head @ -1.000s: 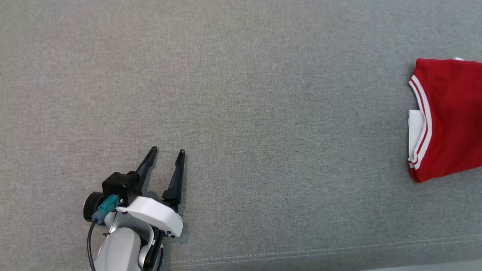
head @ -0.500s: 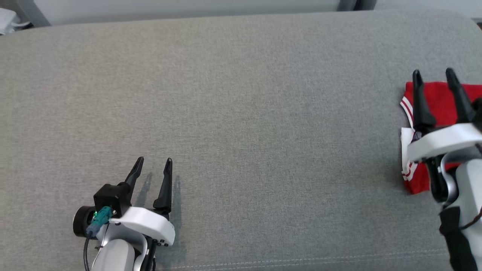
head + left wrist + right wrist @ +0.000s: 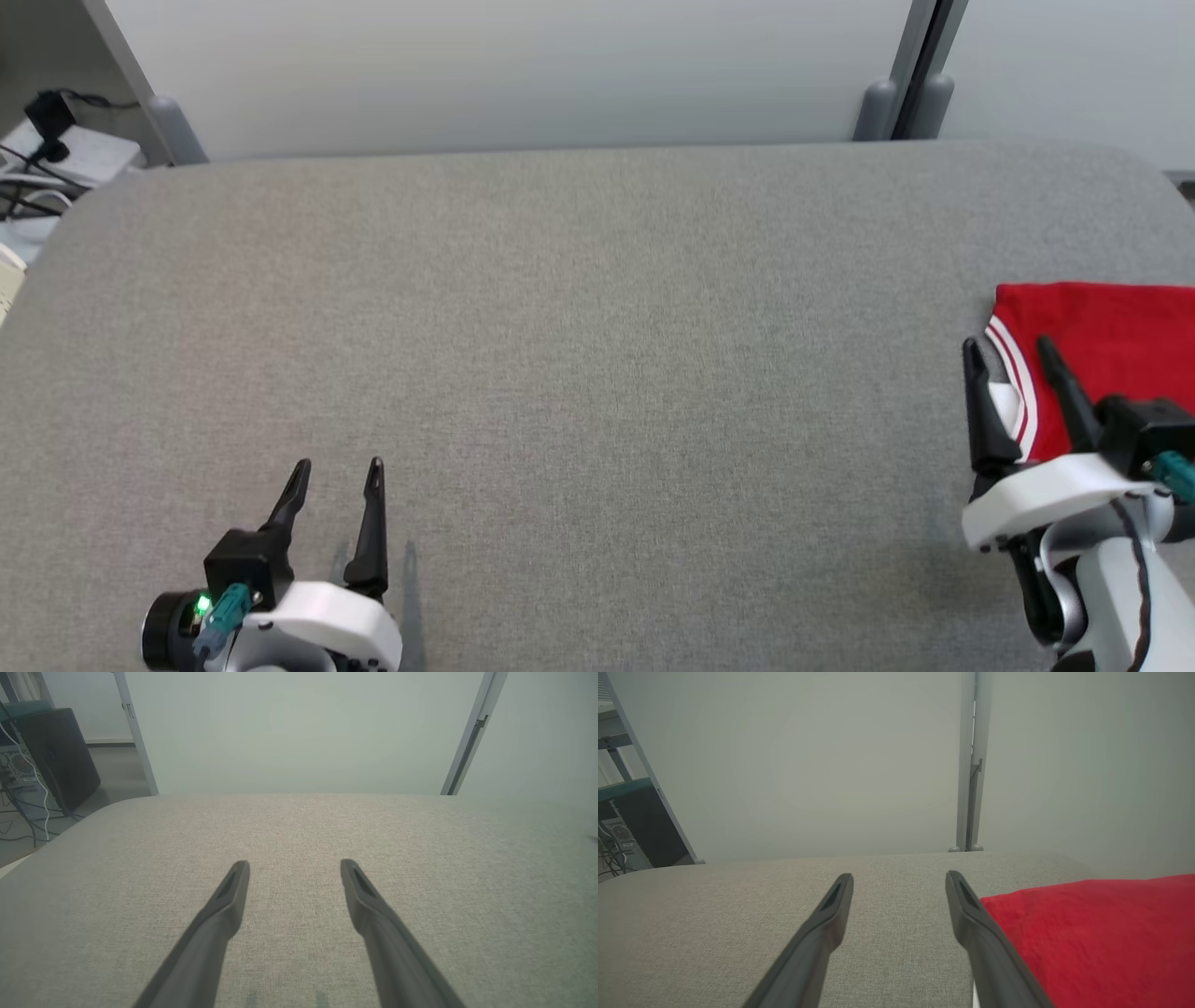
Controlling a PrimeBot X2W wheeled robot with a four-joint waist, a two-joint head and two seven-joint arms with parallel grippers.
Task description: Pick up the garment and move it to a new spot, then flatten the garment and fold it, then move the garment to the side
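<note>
The garment (image 3: 1111, 345) is red with white stripes along one hem, folded and lying at the right edge of the grey cushioned surface (image 3: 597, 373); it fills the lower right of the right wrist view as the garment (image 3: 1101, 938). My right gripper (image 3: 1008, 347) stands open just in front of the striped hem, with nothing between its fingers, and its right finger (image 3: 985, 938) is raised over the garment's left edge. My left gripper (image 3: 338, 465) is open and empty at the lower left, far from the garment. In the left wrist view the left gripper (image 3: 295, 864) hovers over bare fabric.
A pale wall panel (image 3: 523, 75) with a grey post (image 3: 910, 75) runs behind the surface's far edge. Cables and a small device (image 3: 47, 131) sit off the back left corner. A dark computer case (image 3: 58, 756) stands on the floor at the left.
The head camera has tilted up, bringing the far edge and wall into view. My right gripper, open, has pulled back toward me from over the garment to its striped hem.
</note>
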